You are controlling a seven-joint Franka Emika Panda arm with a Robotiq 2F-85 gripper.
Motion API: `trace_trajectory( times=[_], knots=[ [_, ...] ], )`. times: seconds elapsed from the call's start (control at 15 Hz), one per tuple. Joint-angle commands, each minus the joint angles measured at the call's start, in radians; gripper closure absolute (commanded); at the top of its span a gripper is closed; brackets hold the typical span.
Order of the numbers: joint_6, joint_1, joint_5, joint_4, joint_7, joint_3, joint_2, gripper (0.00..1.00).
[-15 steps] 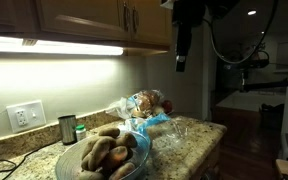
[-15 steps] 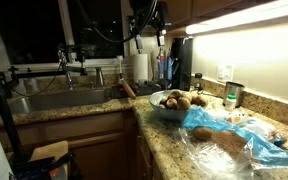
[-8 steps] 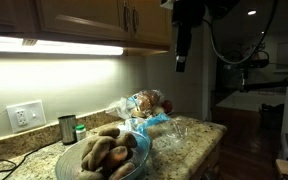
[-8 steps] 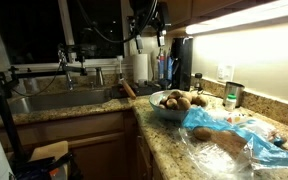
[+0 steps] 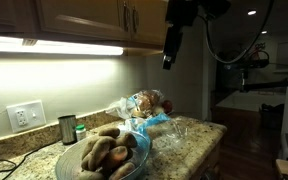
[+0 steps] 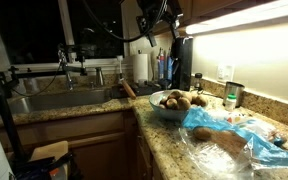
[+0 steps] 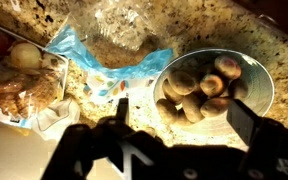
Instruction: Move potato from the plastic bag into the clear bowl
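Observation:
The clear bowl [image 5: 142,160] stands on the granite counter and holds several brown potatoes [image 5: 104,150]. It also shows in an exterior view [image 6: 168,112] and in the wrist view [image 7: 160,72]. The clear plastic bag [image 6: 216,150] with blue print lies beside the bowl with a potato [image 6: 227,142] inside. In the wrist view the bag [image 7: 114,40] lies to the bowl's left. My gripper [image 5: 169,55] hangs high above the counter, between bag and bowl. In the wrist view my gripper [image 7: 182,115] is open and empty, with its fingers [image 7: 122,108] dark silhouettes.
A metal cup [image 5: 67,128] and a wall outlet [image 5: 24,116] are behind the bowl. Overhead cabinets [image 5: 84,20] hang close to the arm. A sink [image 6: 54,100] with a faucet [image 6: 66,65] and a paper towel roll [image 6: 139,68] are further along. Packaged food [image 7: 19,90] lies beside the bag.
My gripper has risen and shifted sideways toward the bowl's side, still open and empty. The bowl, bag and potatoes have not moved.

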Motion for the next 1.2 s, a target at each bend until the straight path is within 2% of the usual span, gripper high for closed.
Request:
trace_trajectory(
  times=[0.0,0.4,0.93,1.13],
  knots=[
    [0.086,-0.035,-0.06,-0.038,0.091,0.02,-0.007,0.0],
    [0.183,-0.086,-0.097,-0.062,0.205,0.024,0.019,0.0],
    [0.189,-0.146,-0.128,-0.051,0.308,0.023,0.086,0.0],
    [0.226,-0.161,-0.144,-0.048,0.333,0.018,0.123,0.0]
  ],
)
